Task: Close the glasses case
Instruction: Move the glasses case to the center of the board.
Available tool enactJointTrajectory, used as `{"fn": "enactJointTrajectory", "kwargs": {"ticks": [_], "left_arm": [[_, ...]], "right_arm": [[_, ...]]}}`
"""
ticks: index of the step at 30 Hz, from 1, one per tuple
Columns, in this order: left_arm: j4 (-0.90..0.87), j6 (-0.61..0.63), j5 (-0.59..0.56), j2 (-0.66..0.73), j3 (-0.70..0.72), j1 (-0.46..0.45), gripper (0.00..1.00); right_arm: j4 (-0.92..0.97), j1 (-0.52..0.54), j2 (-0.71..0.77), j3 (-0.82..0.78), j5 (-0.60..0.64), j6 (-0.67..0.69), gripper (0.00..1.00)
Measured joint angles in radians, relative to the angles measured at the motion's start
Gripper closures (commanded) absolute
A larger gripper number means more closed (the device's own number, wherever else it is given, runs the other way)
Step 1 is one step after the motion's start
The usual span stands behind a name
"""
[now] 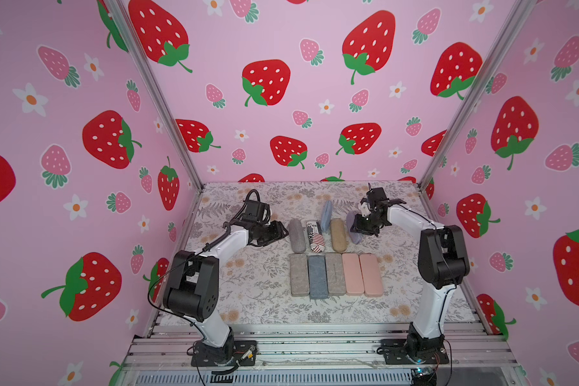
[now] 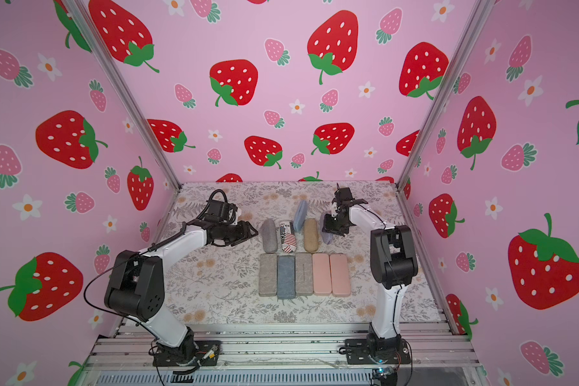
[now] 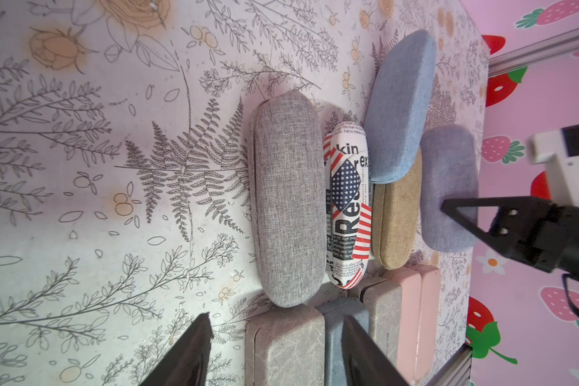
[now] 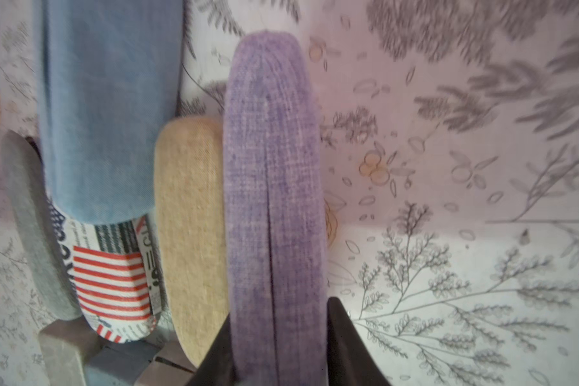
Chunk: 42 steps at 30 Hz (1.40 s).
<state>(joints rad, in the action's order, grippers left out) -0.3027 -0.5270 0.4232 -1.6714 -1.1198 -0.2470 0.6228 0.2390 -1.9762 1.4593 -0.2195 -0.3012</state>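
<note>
I'm looking down on the bench (image 1: 248, 300), floral cloth across it, an arm on each side. Middle of the bench: a row of five flat cases (image 1: 335, 274), edge to edge, all lids down as far as I can see. Behind them, toward the far edge, the rounded ones: grey case (image 3: 288, 200), flag-print case (image 3: 348, 207), tan case (image 3: 398, 217), with a blue case (image 3: 398, 107) resting across the far ends of the last two.

My target is the purple case (image 4: 271, 167), at the right end of that rear row, tipped up on its long edge, just beside the tan one. The right gripper (image 4: 281, 310) is clenched on it, a finger pressed against each broad face. The left gripper (image 3: 278, 322) hangs just left of the grey case with jaws parted and nothing between them.

The seam along the purple case's upper edge reads as a thin line, no gap. My call is that the squeeze is the closing step and it's nearly done. I can't tell whether the case has caught shut. What's left is letting go and laying it flat.
</note>
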Motion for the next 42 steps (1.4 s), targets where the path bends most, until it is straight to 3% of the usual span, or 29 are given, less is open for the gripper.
{"fn": "enactJointTrajectory", "kwargs": {"ticks": [7, 13, 18, 26, 34, 42], "left_arm": [[0.013, -0.022, 0.005, 0.028, 0.012, -0.018, 0.38], [0.014, -0.029, 0.004, 0.03, 0.012, -0.037, 0.37], [0.01, -0.037, 0.003, 0.03, 0.01, -0.052, 0.36], [0.0, -0.042, -0.003, 0.021, -0.039, -0.079, 0.36], [-0.014, -0.041, -0.005, -0.013, -0.077, -0.102, 0.36], [-0.056, -0.017, -0.004, -0.117, -0.237, -0.118, 0.35]], "right_arm": [[-0.087, -0.031, 0.016, -0.103, -0.137, -0.01, 0.68], [-0.149, -0.042, 0.025, -0.154, -0.203, -0.035, 0.55], [-0.147, -0.042, 0.025, -0.167, -0.187, -0.04, 0.49], [-0.139, -0.042, 0.034, -0.167, -0.146, -0.039, 0.49], [-0.122, -0.042, 0.05, -0.167, -0.104, -0.04, 0.37], [-0.097, -0.042, 0.108, -0.167, -0.041, -0.038, 0.35]]}}
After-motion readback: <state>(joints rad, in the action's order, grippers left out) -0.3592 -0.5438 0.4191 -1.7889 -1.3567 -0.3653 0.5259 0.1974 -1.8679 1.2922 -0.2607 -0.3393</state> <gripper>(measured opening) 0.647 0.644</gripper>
